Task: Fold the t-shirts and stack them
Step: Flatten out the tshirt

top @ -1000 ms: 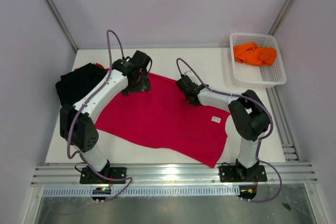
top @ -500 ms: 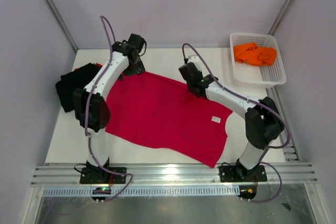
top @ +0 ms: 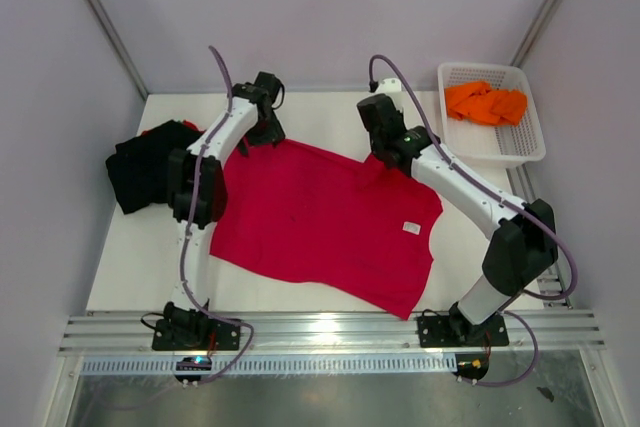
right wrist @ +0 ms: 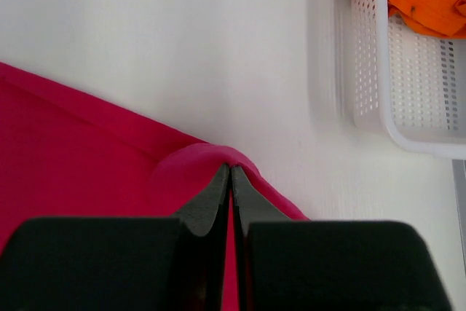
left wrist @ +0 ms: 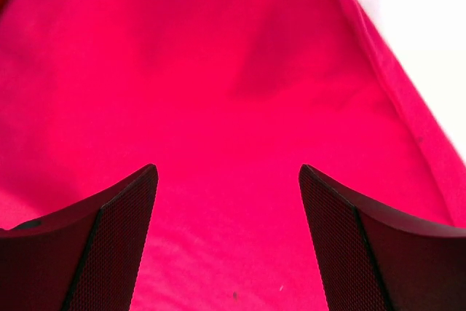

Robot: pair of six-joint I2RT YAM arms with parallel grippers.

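While you are looking down from the top view, the crimson t-shirt is lying spread over the middle of the counter, its upper edge running from upper left toward centre right. The left arm is reaching the left end of that edge and the right arm the right end, so each is sitting nearest its own corner. The black t-shirt is lying at far left, and the orange t-shirt is resting in the basket at upper right.

Through the left wrist camera, the left jaws are standing wide with nothing between them. Crimson cloth is filling the frame beneath them, with its hem slanting down the right side against bare counter. You cannot tell whether the tips are touching the cloth.

Through the right wrist camera, the right jaws are pinching shut on a small raised fold of the shirt's edge at frame centre, the basket lying well off at upper right.

Your coming move is probably hinging on the left side: the hem is lying right of those jaws, not between them.
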